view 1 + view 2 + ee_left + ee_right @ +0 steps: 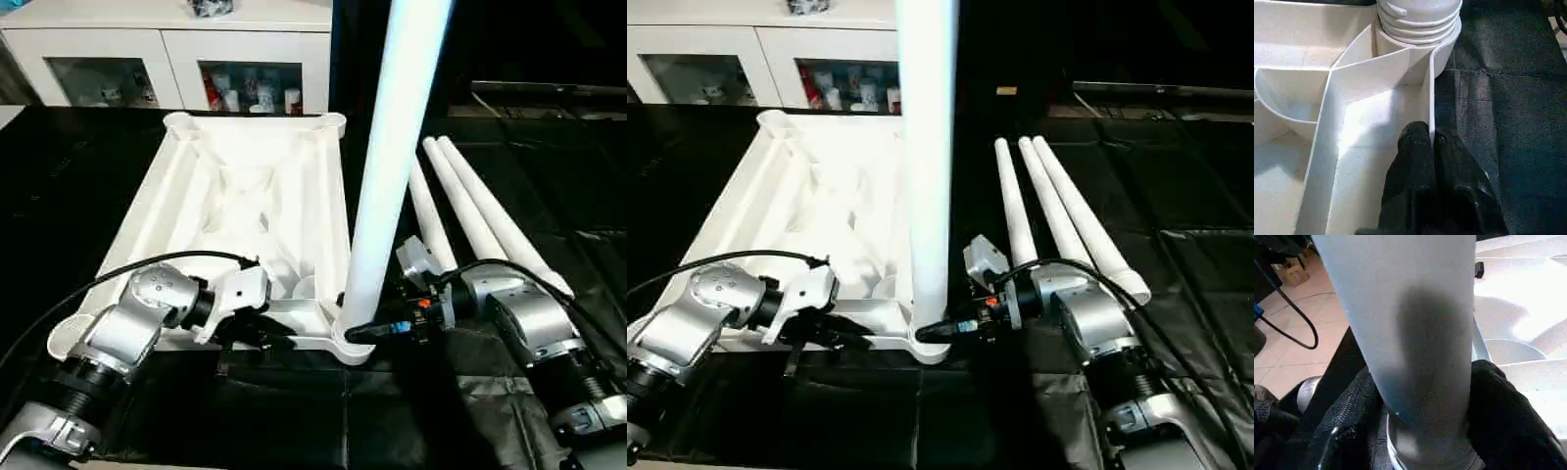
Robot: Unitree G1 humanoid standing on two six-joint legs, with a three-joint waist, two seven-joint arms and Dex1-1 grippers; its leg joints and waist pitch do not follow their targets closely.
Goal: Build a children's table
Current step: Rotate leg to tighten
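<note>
While the left gripper (257,333) pinches the top's (245,186) rim wall at lower centre, the right gripper (364,331) straddles the upright leg (387,166) at its socket, fingers (1503,406) apparently touching.

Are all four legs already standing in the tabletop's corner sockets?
No. Only one leg stands upright in a corner socket of the tabletop; three loose legs lie beside it on the black cloth.

No lettering, label, brand mark or number is showing legibly anywhere in these views. Packages sitting behind the cabinet's glass doors (250,90), at the upper left of the frame, are carrying red and white patches too small to read as words.
</note>
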